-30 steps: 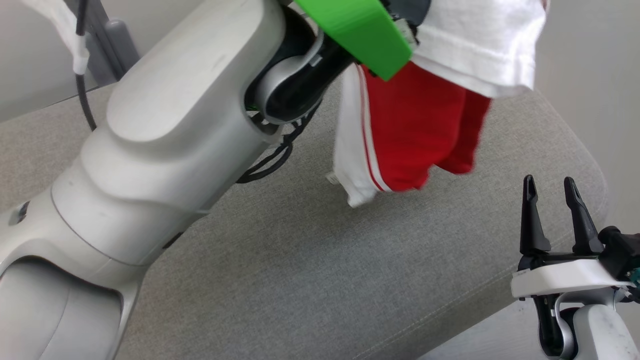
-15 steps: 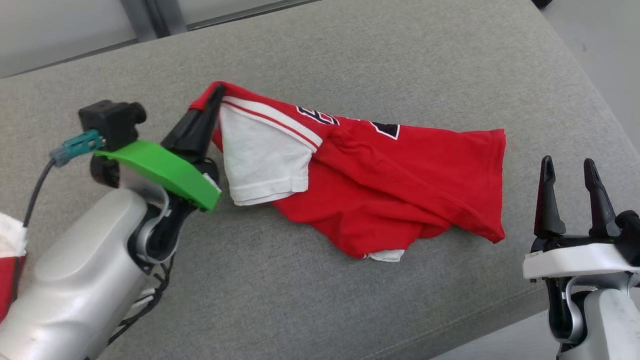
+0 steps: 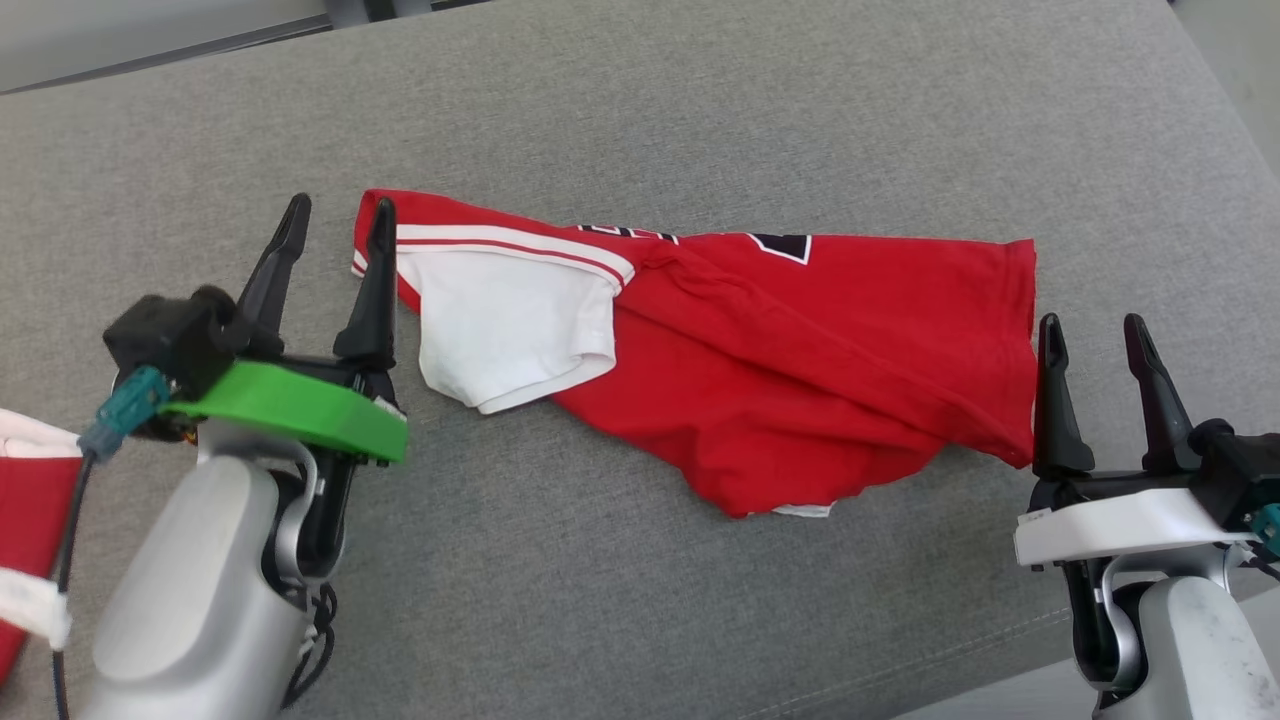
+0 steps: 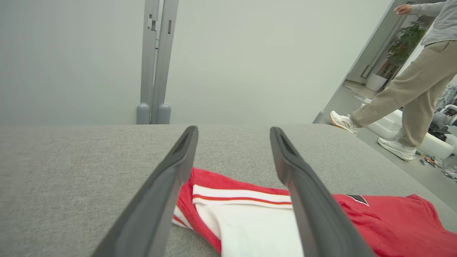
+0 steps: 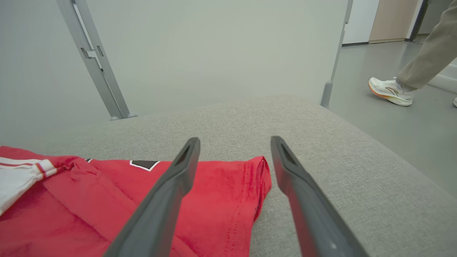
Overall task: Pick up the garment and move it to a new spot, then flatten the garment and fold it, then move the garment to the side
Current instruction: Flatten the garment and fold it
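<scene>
The garment point(image 3: 800, 380) is a red shirt with a white sleeve, lying crumpled and partly doubled over on the grey cushion point(image 3: 640, 110). My left gripper point(image 3: 340, 215) stands open at the shirt's left corner, its right finger over the red edge. In the left wrist view the left gripper point(image 4: 234, 134) hovers with the sleeve and collar edge of the garment point(image 4: 246, 228) below the spread fingers, gripping nothing. My right gripper point(image 3: 1092, 335) is open just off the shirt's right hem. In the right wrist view the right gripper point(image 5: 235, 142) has the garment's point(image 5: 225, 192) hem between and beneath its fingers.
Another piece of red and white cloth point(image 3: 30, 500) shows at the lower left edge. The cushion's front edge and rounded right corner lie near my right arm. A person point(image 4: 410, 89) walks on the floor beyond the cushion, one shoe point(image 5: 389, 91) close to its far corner. A grey post point(image 4: 153, 71) stands behind.
My left gripper was shut on the shirt, lowered it onto the cushion, and has now opened and let the corner go. The head view shifted too. The right gripper stayed open.
</scene>
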